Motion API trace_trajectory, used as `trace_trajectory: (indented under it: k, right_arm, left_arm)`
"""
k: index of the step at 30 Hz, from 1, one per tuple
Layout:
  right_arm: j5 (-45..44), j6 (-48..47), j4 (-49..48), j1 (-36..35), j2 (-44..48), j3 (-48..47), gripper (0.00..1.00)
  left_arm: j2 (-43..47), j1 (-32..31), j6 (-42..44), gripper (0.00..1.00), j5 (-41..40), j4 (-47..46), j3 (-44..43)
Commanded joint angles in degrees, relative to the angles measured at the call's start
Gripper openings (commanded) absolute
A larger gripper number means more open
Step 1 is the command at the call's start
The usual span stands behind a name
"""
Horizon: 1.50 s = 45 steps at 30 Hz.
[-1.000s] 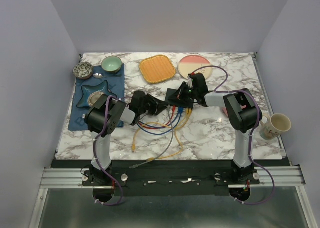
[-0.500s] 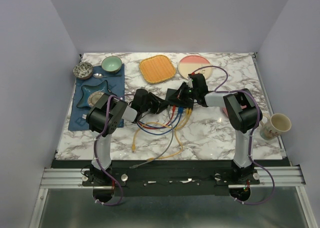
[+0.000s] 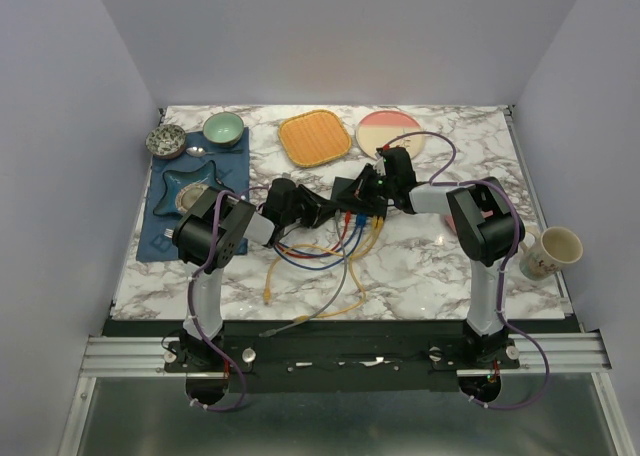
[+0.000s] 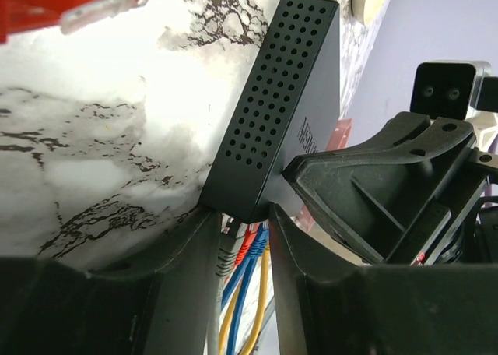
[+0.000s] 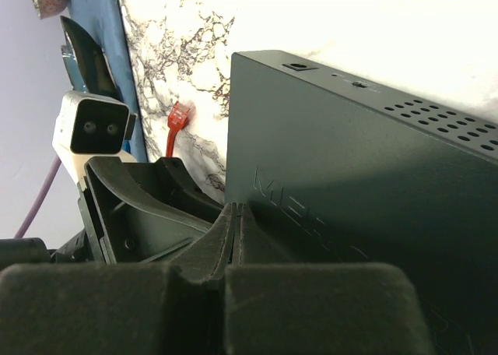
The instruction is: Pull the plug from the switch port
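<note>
**Three views, all meeting at the switch (image 3: 355,191)**

Your top camera sits above and behind the arm bases and looks down on the whole table (image 3: 450,266) from far off. Your left wrist camera looks out past the left gripper (image 4: 241,215), close against the switch's perforated side, and catches the right wrist camera (image 4: 451,90) opposite. Your right wrist camera sits just as close on the switch's flat face and catches the left wrist camera (image 5: 89,129).

The switch (image 3: 352,192) lies on the desk (image 3: 430,266) between the left gripper (image 3: 324,212) and the right gripper (image 3: 374,184). Cables (image 3: 336,252) trail from its near edge.
</note>
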<state>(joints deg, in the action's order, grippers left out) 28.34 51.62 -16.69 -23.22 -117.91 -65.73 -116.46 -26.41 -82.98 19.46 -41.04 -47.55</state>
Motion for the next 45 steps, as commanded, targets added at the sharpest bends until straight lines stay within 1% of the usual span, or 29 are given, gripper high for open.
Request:
trace_trajectory:
  k: [1, 3, 10, 12, 16, 22, 26, 29, 31, 37, 40, 45]
  right_arm:
    - [-2.1, -1.1, 3.2, 0.2, -1.2, 1.8, 0.01]
    - [-2.2, -1.1, 3.2, 0.2, -1.1, 1.8, 0.01]
    - [-2.4, -1.3, 3.2, 0.2, -1.1, 1.8, 0.01]
    - [-2.4, -1.3, 3.3, 0.3, -1.2, 1.7, 0.01]
    - [-2.4, -1.4, 3.3, 0.3, -1.2, 1.5, 0.01]
    - [-2.4, -1.5, 3.5, 0.3, -1.4, 1.2, 0.01]
    - [-2.4, -1.5, 3.5, 0.3, -1.4, 1.1, 0.01]
    - [-2.4, -1.5, 3.6, 0.3, -1.5, 1.1, 0.01]
    - [-2.4, -1.6, 3.6, 0.3, -1.5, 1.1, 0.01]
    - [-2.5, -1.5, 3.6, 0.4, -1.5, 1.0, 0.01]
    - [-2.5, -1.6, 3.6, 0.3, -1.4, 1.2, 0.01]
    - [-2.5, -1.7, 3.5, 0.4, -1.3, 1.3, 0.01]
  left_arm:
    - [-3.1, -0.7, 4.9, 0.45, -0.6, 9.2, 2.9]
    - [-2.8, -0.7, 5.8, 0.45, -0.7, 10.3, 2.9]
    - [-0.9, -0.7, 9.2, 0.39, -2.2, 14.0, 2.6]
    - [-0.4, -0.7, 10.0, 0.39, -2.6, 14.7, 3.1]
    - [0.4, -0.7, 11.7, 0.42, -2.8, 15.3, 4.2]
    - [0.1, -0.7, 11.8, 0.45, -2.0, 15.0, 4.0]
    - [-0.2, -0.8, 12.1, 0.45, -1.8, 15.3, 3.5]
    - [-0.1, -1.4, 12.9, 0.44, -2.4, 16.9, 2.7]
    - [0.0, -1.9, 14.5, 0.43, -3.4, 19.8, 1.9]
    - [-0.1, -2.8, 15.2, 0.42, -4.6, 22.1, 1.2]
    - [-0.2, -3.4, 16.3, 0.39, -5.7, 25.0, -0.2]
    - [-0.5, -3.7, 16.0, 0.3, -5.1, 24.3, -0.3]
